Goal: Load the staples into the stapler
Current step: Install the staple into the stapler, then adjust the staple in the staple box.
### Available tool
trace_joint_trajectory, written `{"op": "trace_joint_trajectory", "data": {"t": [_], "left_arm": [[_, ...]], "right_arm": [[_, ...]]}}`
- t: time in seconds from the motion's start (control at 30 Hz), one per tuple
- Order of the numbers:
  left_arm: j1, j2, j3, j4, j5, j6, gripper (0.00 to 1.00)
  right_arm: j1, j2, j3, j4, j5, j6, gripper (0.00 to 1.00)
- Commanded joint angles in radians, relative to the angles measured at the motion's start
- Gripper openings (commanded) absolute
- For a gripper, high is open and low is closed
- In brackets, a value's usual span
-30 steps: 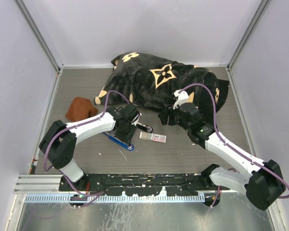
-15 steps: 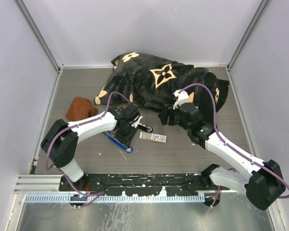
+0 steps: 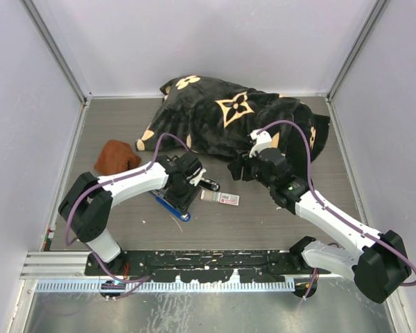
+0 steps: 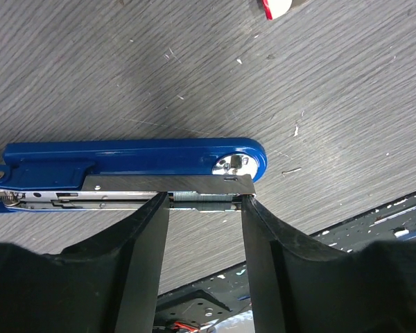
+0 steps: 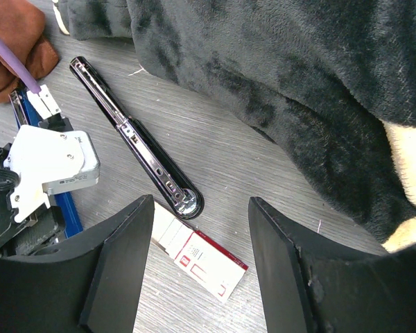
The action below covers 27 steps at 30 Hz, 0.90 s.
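Grey table, I logged: staples in blue stapler's rail, between fingers of left gripper, half-spread, tips at stapler's rail; right gripper spread, empty.

On the grey wood-grain table lie a black plush blanket with tan flowers, a crumpled brown cloth, an opened blue stapler, a slim black stapler and a small red-labelled white cardboard box.

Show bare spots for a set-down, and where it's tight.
Free: back-left corner beyond the brown cloth; front strip between the white red-labelled staples box and black base rail. Crowded: centre, blue stapler and slim black stapler by the black plush blanket.
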Motion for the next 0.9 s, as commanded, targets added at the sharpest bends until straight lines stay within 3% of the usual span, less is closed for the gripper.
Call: {"op": "trace_joint_trajectory", "data": {"t": [0.0, 0.23, 0.5, 0.67, 0.87], "left_arm": [[-0.006, -0.031, -0.013, -0.022, 0.008, -0.004, 0.51], [-0.006, -0.069, 0.015, -0.026, -0.021, -0.016, 0.56], [0.031, -0.213, 0.051, -0.002, -0.106, -0.047, 0.73], [0.132, -0.336, 0.015, 0.046, -0.107, -0.076, 0.81], [0.358, -0.459, -0.049, 0.113, 0.009, -0.116, 0.86]], "right_arm": [[-0.005, -0.024, 0.006, 0.036, -0.003, 0.004, 0.63], [-0.006, -0.025, 0.006, 0.036, -0.003, 0.003, 0.62], [-0.007, -0.016, 0.007, 0.036, 0.000, 0.000, 0.63], [-0.007, 0.009, 0.012, 0.035, -0.006, -0.010, 0.63], [-0.006, 0.085, 0.021, 0.033, -0.022, -0.036, 0.61]]}}
